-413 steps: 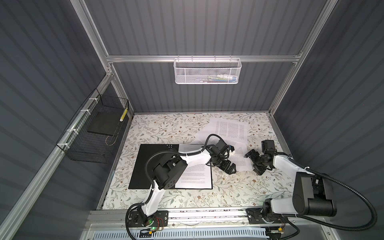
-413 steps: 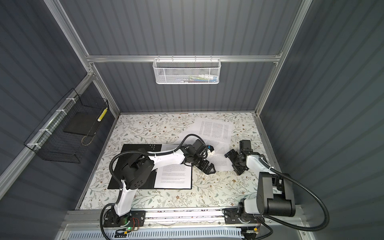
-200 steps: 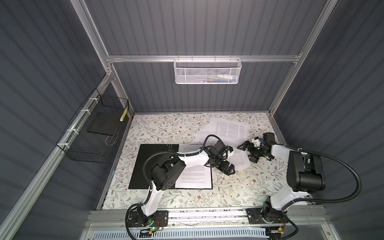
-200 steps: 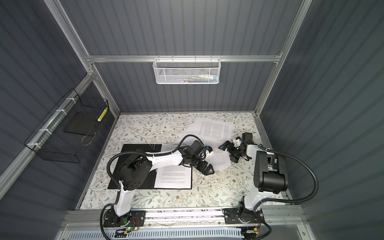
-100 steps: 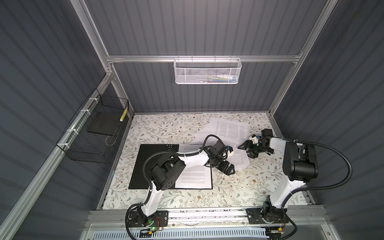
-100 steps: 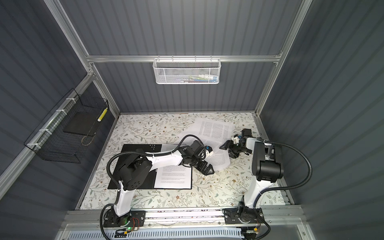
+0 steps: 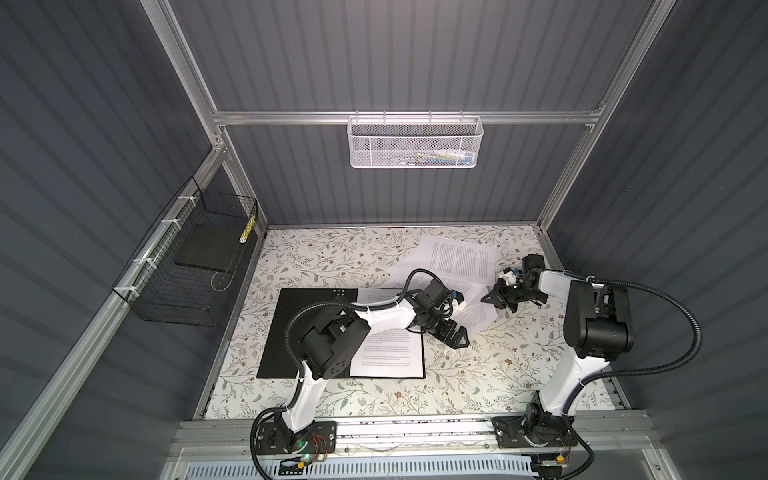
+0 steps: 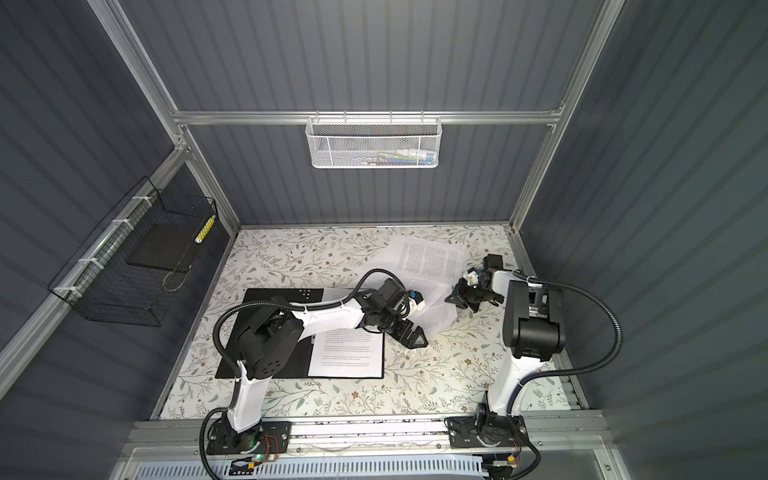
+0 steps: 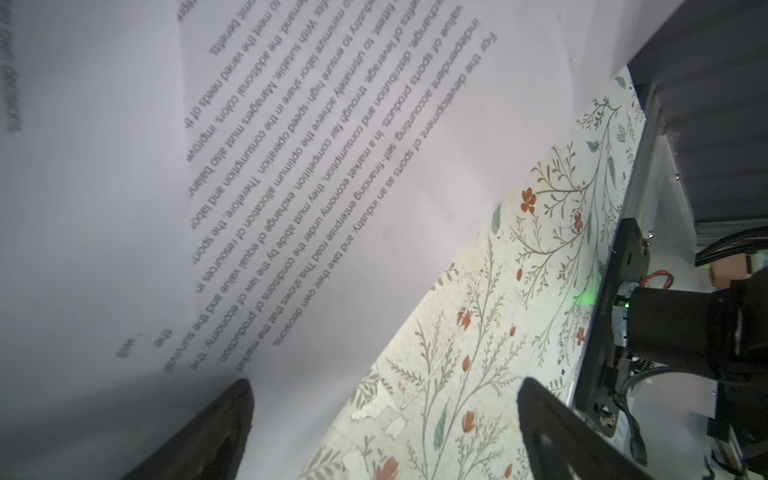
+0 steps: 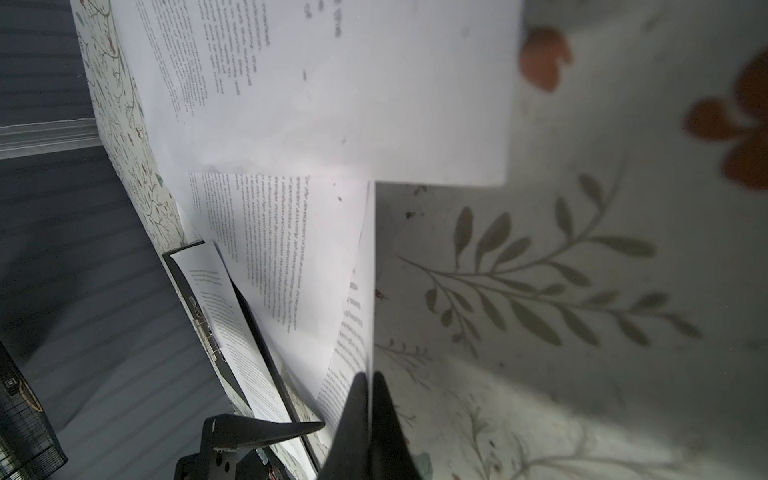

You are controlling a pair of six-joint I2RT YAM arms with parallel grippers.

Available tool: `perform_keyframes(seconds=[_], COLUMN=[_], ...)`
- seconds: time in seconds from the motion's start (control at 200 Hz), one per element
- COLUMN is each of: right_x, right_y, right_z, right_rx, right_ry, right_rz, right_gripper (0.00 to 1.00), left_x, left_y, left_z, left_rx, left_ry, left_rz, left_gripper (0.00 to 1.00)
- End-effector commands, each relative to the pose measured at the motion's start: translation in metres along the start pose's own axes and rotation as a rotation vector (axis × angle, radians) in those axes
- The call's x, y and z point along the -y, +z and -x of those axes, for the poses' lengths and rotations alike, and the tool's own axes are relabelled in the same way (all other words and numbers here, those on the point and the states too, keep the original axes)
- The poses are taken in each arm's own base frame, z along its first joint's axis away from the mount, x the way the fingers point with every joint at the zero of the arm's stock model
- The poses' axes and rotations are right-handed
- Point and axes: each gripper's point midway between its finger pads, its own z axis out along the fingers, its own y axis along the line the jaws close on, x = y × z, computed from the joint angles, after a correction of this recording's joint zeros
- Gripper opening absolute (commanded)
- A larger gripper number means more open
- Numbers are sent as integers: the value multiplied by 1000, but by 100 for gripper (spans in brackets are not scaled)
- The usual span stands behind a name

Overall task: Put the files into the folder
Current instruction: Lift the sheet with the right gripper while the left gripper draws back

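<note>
The folder lies open at the front left, black inside, with one printed sheet on its right half. More files lie overlapped at the back right. My right gripper is shut on the edge of one loose sheet; the right wrist view shows the two jaws pressed together on that paper edge. My left gripper hovers open beside the folder. In the left wrist view one finger is over the sheet's corner and the other over the cloth.
A floral cloth covers the table. A black wire basket holding a dark slab hangs on the left wall. A white mesh basket hangs on the back rail. Metal frame posts and walls close in all sides.
My right gripper swung in from the right to the loose sheets and closed on a sheet's edge. The left arm has hardly moved.
</note>
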Motion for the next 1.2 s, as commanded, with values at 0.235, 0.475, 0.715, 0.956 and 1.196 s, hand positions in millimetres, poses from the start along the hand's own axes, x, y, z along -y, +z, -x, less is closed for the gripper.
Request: perform_keyframes(seconds=[0.235,0.475,0.715,0.956,1.196], right_x=[-14,-38,-94,-152,-262], right_y=[-77,-153,-181,-157,-96], right_z=[-29,-73,-105,-112,-159], right_rx=[269,485,513,469,285], right_ry=[106,23,-163,-276,-492], right_rz=[102,68,55,127,298], right_gripper=[0,0,0,0,0], left_x=[100,128,64,29,12], left_y=[-96,-190,-258,-288,-307], left_z=[58,47,-17,-82,-111], left_rx=[275,514,656,601,582], left_ry=[36,120,128,155,145], left_rz=[-296,-220,241,466,580], left_gripper=[100,100,100,100,100])
